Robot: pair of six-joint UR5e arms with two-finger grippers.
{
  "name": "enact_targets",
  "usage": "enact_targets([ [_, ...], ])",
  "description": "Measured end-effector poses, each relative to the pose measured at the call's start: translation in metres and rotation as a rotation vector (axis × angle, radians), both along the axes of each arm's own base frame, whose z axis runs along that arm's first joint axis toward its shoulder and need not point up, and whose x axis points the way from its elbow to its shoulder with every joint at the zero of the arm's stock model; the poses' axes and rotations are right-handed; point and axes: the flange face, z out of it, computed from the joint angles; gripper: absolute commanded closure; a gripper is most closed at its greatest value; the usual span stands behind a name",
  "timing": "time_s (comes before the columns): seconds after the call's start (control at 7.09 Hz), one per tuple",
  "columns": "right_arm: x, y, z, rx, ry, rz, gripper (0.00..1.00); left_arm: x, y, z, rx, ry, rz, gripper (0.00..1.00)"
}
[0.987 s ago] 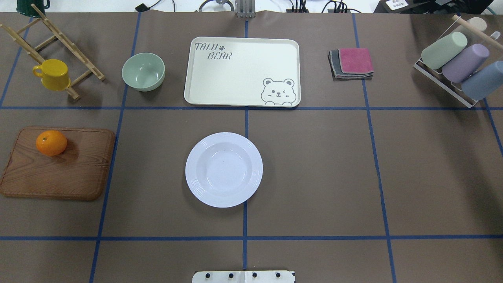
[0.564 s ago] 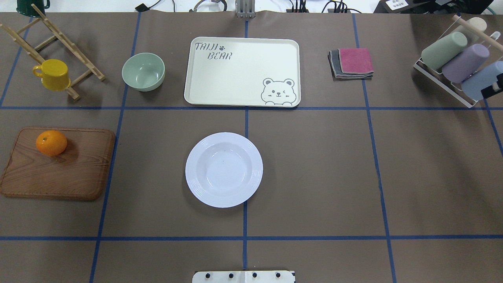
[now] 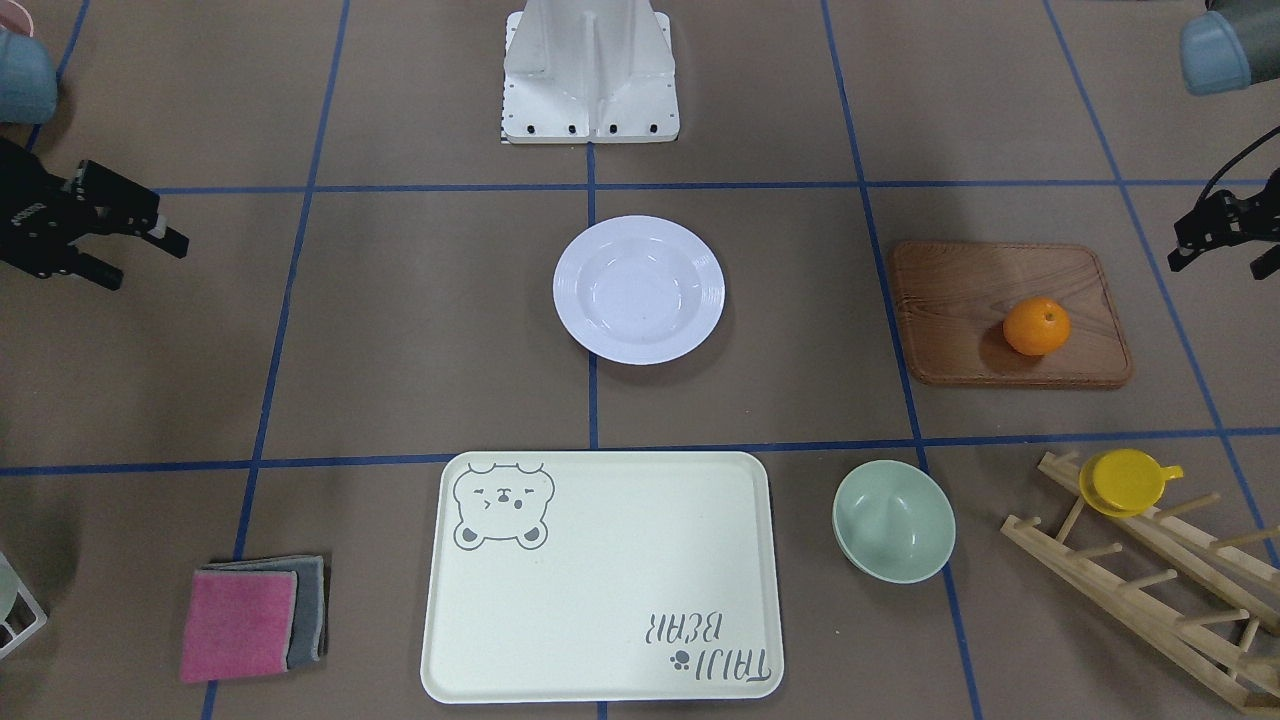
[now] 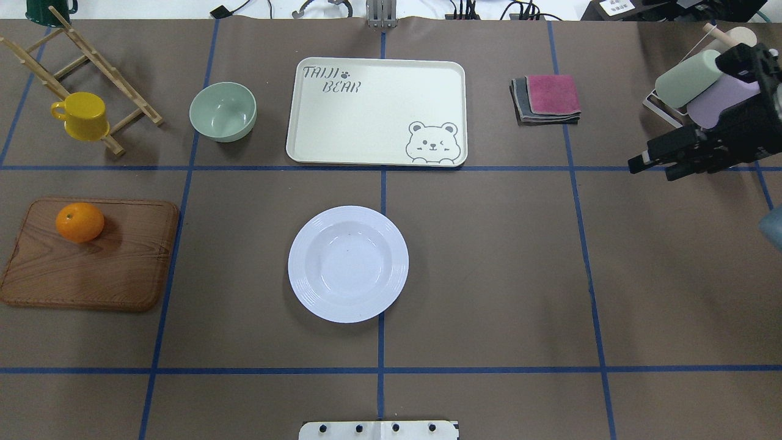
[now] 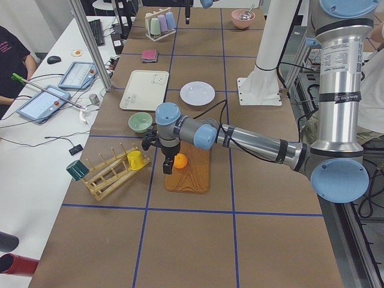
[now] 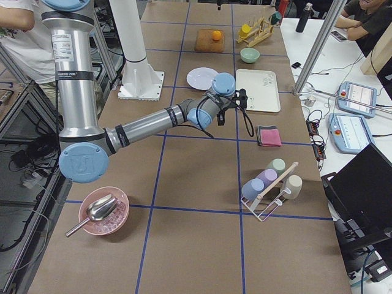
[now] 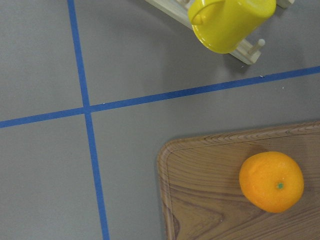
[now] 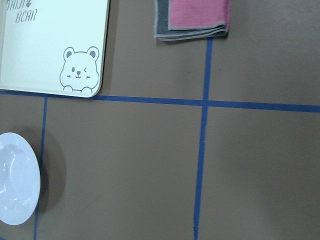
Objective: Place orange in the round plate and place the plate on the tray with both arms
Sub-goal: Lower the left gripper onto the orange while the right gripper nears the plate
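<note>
The orange point(image 4: 80, 222) point(image 3: 1036, 326) lies on the far-left part of a brown wooden board point(image 4: 91, 269); the left wrist view looks down on the orange point(image 7: 271, 181). The white round plate point(image 4: 348, 263) point(image 3: 638, 290) rests empty mid-table. Beyond it lies the cream bear tray point(image 4: 366, 116) point(image 3: 600, 590), also empty. My right gripper point(image 4: 654, 171) point(image 3: 140, 258) hovers open at the table's right side, holding nothing, far from the plate. My left gripper point(image 3: 1218, 266) is open beside the board, just outside the overhead view.
A pale-green bowl point(image 4: 222, 111) stands left of the tray. A yellow cup point(image 4: 82, 115) hangs on a wooden rack point(image 4: 91, 67) at the far left. Folded pink and grey cloths point(image 4: 547, 98) lie right of the tray. Pastel cups in a rack point(image 4: 690, 79) sit behind my right gripper.
My right gripper has come into the overhead view from the right edge and moved left. The orange, plate and tray have not moved.
</note>
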Motion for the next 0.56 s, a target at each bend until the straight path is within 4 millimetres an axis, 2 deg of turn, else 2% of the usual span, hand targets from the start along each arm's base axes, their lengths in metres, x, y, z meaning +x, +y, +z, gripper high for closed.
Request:
enact_targets([
  [0.28, -0.038, 0.011, -0.014, -0.092, -0.032, 0.005, 0.00, 0.046, -0.002, -0.014, -0.029, 0.024, -0.012, 0.06],
  [0.42, -0.061, 0.021, -0.021, -0.090, -0.045, 0.006, 0.00, 0.062, -0.003, -0.019, -0.046, 0.030, -0.014, 0.07],
  [0.56, -0.094, 0.037, -0.026, -0.072, -0.064, 0.036, 0.00, 0.072, -0.005, -0.018, -0.059, 0.029, -0.018, 0.07],
])
